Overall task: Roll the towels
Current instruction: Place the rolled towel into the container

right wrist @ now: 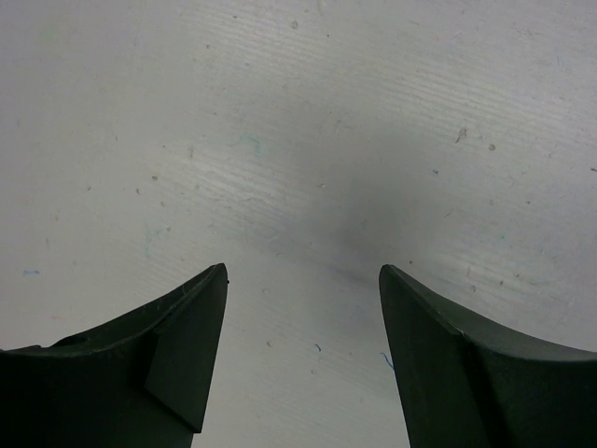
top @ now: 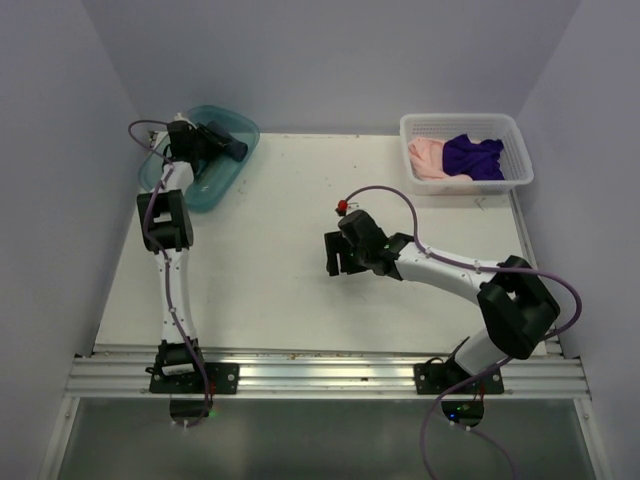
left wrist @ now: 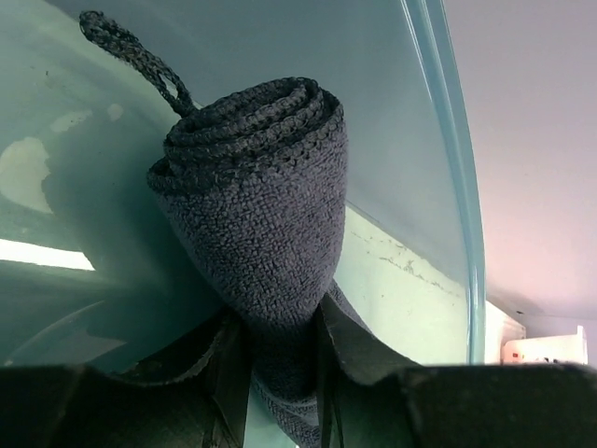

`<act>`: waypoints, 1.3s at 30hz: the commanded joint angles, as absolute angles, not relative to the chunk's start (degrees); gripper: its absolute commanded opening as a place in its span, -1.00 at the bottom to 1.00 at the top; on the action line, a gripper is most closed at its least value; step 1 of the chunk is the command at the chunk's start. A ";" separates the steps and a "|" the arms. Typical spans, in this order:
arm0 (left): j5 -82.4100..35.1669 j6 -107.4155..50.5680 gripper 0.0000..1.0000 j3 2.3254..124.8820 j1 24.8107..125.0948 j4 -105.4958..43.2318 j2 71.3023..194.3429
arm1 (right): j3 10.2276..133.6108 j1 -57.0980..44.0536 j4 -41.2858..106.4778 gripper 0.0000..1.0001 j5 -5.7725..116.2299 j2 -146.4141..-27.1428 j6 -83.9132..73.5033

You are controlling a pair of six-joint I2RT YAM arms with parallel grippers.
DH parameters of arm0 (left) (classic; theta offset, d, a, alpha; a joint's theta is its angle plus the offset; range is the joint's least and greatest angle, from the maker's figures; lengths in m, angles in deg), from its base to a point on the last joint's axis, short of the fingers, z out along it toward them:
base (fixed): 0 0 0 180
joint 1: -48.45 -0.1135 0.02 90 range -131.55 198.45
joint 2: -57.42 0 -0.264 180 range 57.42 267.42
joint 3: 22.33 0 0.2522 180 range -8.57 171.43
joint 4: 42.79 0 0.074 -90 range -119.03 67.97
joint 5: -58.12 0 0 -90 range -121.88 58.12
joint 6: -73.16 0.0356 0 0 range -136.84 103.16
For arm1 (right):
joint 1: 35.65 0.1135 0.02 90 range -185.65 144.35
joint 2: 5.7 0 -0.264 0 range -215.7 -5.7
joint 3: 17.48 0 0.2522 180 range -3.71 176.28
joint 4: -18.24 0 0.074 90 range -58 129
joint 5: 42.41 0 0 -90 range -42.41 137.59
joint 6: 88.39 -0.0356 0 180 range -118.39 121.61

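One towel looks done: the left hand (left wrist: 280, 343) pinches the rolled blue towel (left wrist: 256, 205) over the tray (top: 226, 176), while the pink towel (top: 427, 158) and purple towel (top: 476, 157) lie crumpled in the basket (top: 462, 119) and the right hand (right wrist: 303, 273) hangs open over the counter (top: 270, 295).

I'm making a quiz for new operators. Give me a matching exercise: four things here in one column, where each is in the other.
1 slate-blue towel
2 purple towel
3 pink towel
4 right gripper

A open above the table
B white basket, left part
C rolled, pinched by the left gripper over the teal tray
D white basket, right part

Pairs: 1-C, 2-D, 3-B, 4-A
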State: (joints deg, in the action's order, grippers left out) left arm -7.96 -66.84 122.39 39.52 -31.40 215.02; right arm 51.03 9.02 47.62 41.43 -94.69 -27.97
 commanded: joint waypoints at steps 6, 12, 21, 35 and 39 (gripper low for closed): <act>-7.10 -63.51 0.04 122.22 39.05 -26.83 213.87 | 53.33 9.00 47.12 0.38 42.49 -94.12 -27.31; -6.57 -62.81 0.12 119.67 39.05 -26.04 211.32 | 51.83 9.00 47.03 0.38 41.53 -92.27 -27.75; -7.36 -60.62 0.33 115.10 39.05 -23.50 205.17 | 49.46 9.00 47.03 0.38 40.64 -89.20 -28.36; -6.57 -57.37 0.71 108.34 39.05 -20.94 197.79 | 44.98 10.32 47.12 0.37 38.71 -82.87 -29.85; -7.27 -56.31 0.78 106.05 39.14 -20.33 193.92 | 44.36 10.76 47.20 0.37 38.19 -81.55 -29.94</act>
State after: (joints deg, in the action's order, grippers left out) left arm -6.80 -58.95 107.27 39.57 -21.35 200.18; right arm 44.86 10.35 47.70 40.17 -83.89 -29.07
